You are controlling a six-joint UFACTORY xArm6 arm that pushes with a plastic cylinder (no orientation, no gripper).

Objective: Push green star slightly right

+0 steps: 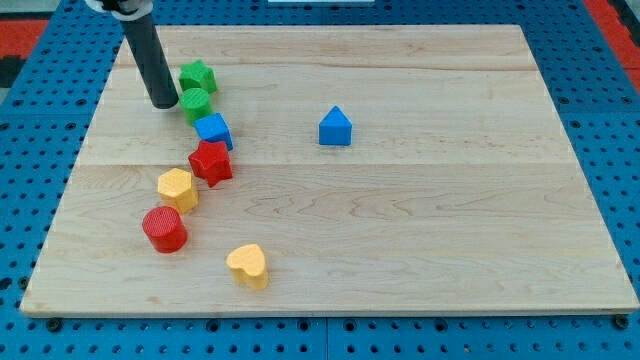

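Note:
The green star (198, 76) lies near the board's upper left. A green round block (195, 103) sits just below it, touching or nearly so. My tip (163, 103) rests on the board just left of the green round block and below-left of the star, a small gap from both. The dark rod rises from it toward the view's top left.
A blue block (213, 130), a red star (211, 162), a yellow block (177, 188) and a red cylinder (164, 229) run down in a chain below the green blocks. A yellow heart (247, 265) lies lower. A blue house-shaped block (335, 127) stands mid-board. The wooden board (450, 220) sits on blue pegboard.

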